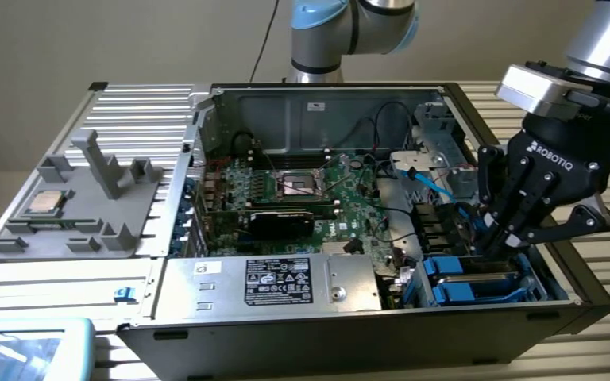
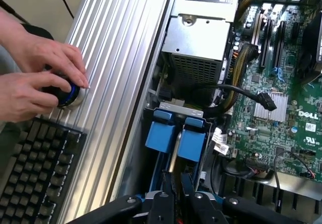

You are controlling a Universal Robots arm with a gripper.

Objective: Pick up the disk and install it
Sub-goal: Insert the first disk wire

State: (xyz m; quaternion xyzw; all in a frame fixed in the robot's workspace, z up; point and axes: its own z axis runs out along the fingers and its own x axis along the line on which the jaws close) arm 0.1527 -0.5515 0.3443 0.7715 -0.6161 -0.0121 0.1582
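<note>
We see the disk (image 2: 174, 156) standing on edge in the blue bay (image 1: 464, 292), pinched between our gripper's (image 2: 175, 188) nearly closed fingers. The motherboard (image 2: 282, 108) lies beyond them to one side, and a person's hands (image 2: 45, 78) to the other.

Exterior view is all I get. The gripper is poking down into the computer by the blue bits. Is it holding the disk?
Observer: In the wrist view the gripper looks pinched shut on the disk, gripping its thin silver edge between the blue sides.
Operator: Is anybody near the computer?
Observer: Yes, a person's hands are holding a round knob.
Operator: Anything else over there?
Observer: A black keyboard lies right beside that knob.
</note>
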